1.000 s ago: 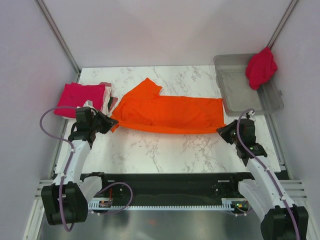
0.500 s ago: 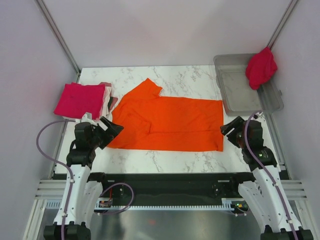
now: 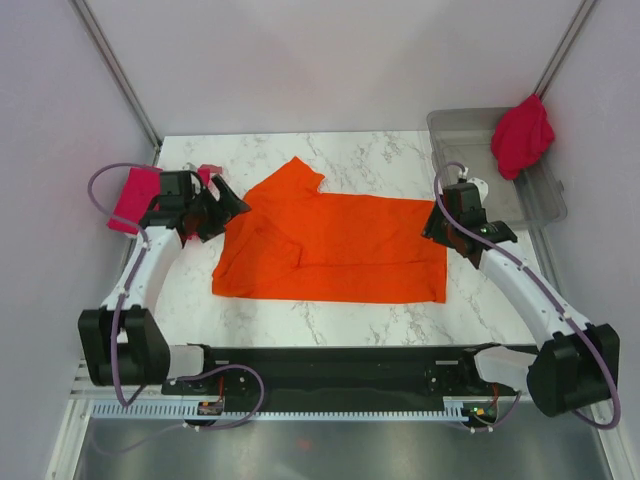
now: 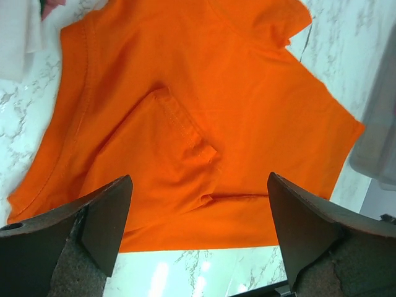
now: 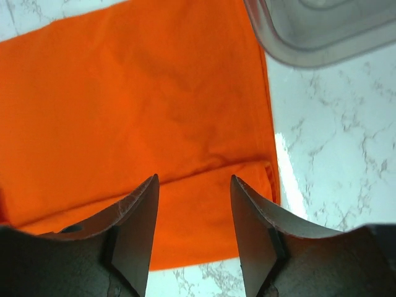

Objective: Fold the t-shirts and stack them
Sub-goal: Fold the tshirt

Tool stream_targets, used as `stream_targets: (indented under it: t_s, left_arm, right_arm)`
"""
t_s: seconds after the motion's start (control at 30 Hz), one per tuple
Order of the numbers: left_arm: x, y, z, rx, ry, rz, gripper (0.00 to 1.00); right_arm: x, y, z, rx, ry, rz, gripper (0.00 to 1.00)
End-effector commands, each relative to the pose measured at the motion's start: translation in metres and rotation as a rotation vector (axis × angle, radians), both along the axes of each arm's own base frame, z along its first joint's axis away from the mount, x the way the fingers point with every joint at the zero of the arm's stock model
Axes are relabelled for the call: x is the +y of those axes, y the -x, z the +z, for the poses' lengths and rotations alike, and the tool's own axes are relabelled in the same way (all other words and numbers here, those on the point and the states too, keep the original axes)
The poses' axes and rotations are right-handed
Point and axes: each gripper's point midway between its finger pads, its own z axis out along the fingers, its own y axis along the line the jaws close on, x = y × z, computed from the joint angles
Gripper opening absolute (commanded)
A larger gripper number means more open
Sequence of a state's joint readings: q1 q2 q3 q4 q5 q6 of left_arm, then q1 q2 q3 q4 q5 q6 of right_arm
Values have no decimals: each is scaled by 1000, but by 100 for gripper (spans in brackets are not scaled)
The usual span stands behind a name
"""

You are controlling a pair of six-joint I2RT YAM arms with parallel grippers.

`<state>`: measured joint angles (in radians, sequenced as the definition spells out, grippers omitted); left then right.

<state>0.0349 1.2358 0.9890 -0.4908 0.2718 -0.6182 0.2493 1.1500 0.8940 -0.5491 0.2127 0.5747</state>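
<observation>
Orange t-shirt (image 3: 340, 245) on marble table (image 3: 380, 160)

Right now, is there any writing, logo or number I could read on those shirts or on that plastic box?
No readable text in any view.
orange t-shirt: plain, no print or tag showing.
crimson t-shirt draped over the bin's rim: plain.
clear grey plastic bin: no label visible.

Orange t-shirt (image 3: 330, 245) now flat and free, left fingers (image 4: 102, 216) and right fingers (image 5: 139, 223) newly apart, farther back beside its ends.
</observation>
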Motion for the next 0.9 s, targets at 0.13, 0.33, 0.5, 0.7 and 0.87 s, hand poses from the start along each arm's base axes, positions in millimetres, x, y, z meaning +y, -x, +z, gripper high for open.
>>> stream_targets:
  t_s: [0.13,0.33,0.5,0.7,0.87]
  left_arm:
    - [-34,-76,6,-55,-46,-140,98]
    - [-41,-139,-12,-34,-42,-153,100]
    - [-48,-189,-33,-15,-30,-173,100]
    - [-54,-223,-57,26,-94,-211,90]
    - [-47,-236,-85,61,-198,-195,90]
  right_arm:
    - [-6,-70,14,-32,164,1,55]
    - [-2,-116,-19,35,233,1,54]
    - [18,-144,-38,60,196,60,53]
    - [33,-155,-30,34,165,108,54]
    - [45,-156,-19,-8,109,148,55]
